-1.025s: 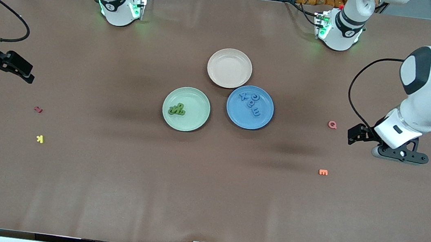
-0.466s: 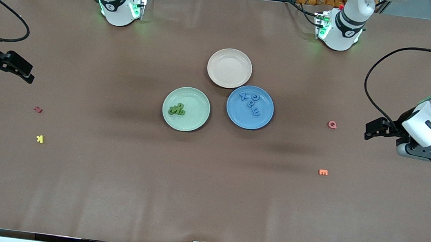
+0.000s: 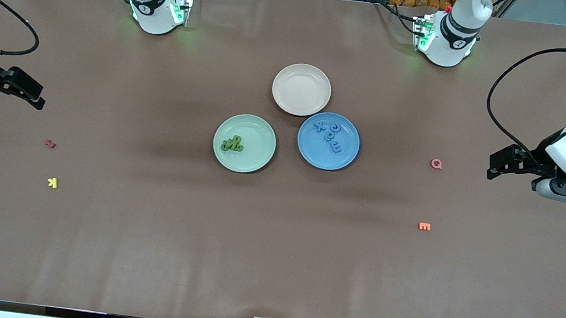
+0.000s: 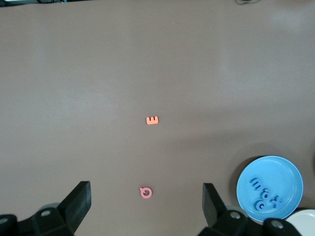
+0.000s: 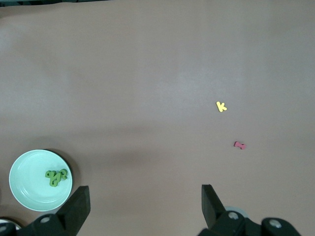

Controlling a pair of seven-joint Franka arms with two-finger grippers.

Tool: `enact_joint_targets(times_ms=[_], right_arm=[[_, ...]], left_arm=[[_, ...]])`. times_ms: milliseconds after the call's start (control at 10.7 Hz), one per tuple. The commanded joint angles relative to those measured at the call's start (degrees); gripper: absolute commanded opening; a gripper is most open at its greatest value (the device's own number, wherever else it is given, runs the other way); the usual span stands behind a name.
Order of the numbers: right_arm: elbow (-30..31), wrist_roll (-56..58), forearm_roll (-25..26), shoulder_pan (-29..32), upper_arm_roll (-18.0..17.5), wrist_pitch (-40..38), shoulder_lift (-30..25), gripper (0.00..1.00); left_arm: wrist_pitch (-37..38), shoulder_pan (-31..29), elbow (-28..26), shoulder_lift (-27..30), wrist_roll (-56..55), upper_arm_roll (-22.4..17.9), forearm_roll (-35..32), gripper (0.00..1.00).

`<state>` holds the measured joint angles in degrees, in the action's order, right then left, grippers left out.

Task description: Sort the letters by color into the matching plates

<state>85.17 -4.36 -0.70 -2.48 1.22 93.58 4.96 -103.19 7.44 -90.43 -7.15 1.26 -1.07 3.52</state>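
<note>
Both grippers hang in the air with nothing in them, fingers spread wide. Over the left arm's end of the table hovers the left gripper [image 3: 503, 167], above bare brown table [image 3: 271, 255], with a pink letter Q [image 3: 437, 164] lying between it and the plates and an orange letter E [image 3: 424, 226] nearer the front camera than the Q. Out at the right arm's end the right gripper [image 3: 26, 94] hangs too, over the cloth near a small red letter [image 3: 50, 143]; a yellow letter K [image 3: 52, 182] sits nearer the front camera than the red one. In the middle of the table three plates cluster close together. On the green plate [image 3: 256, 158] the green letters [image 3: 232, 144] lie in a tight heap, some overlapping. On the blue plate [image 3: 342, 158], just beside it toward the left arm's end, the blue letters [image 3: 330, 134] lie spread flat. A beige plate [image 3: 302, 89] sits farther from the front camera than these two, its rim just at the blue plate's rim.
</note>
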Motion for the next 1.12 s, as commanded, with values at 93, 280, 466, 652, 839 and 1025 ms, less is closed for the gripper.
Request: enact_joint_targets(times_ms=[93,280,466,652,839,1025], right_arm=[[0.2,0.0,0.9,0.2,-0.4,-0.2,-0.2,1.00],[0.2,0.0,0.9,0.2,-0.4,-0.2,-0.2,1.00],[0.2,0.0,0.9,0.2,-0.4,-0.2,-0.2,1.00],[0.2,0.1,0.9,0.2,-0.4,-0.2,-0.2,1.00],[0.2,0.1,0.9,0.2,-0.4,-0.2,-0.2,1.00],[0.2,0.0,0.9,0.2,-0.4,-0.2,-0.2,1.00]], left_arm=[[1.5,-4.4,1.4,1.6,0.2,4.1,-2.6,1.00],[1.5,-5.9,1.4,2.1,0.2,6.8,-4.3,1.00],[2.9,-5.9,1.7,3.3,-4.5,7.0,-4.4,1.00],[5.4,-5.8,1.7,5.4,-4.8,7.0,-4.4,1.00],[7.2,-5.8,1.5,7.8,-4.7,6.8,-4.4,1.00],[9.7,-5.8,1.3,9.8,-4.9,6.8,-4.4,1.00]])
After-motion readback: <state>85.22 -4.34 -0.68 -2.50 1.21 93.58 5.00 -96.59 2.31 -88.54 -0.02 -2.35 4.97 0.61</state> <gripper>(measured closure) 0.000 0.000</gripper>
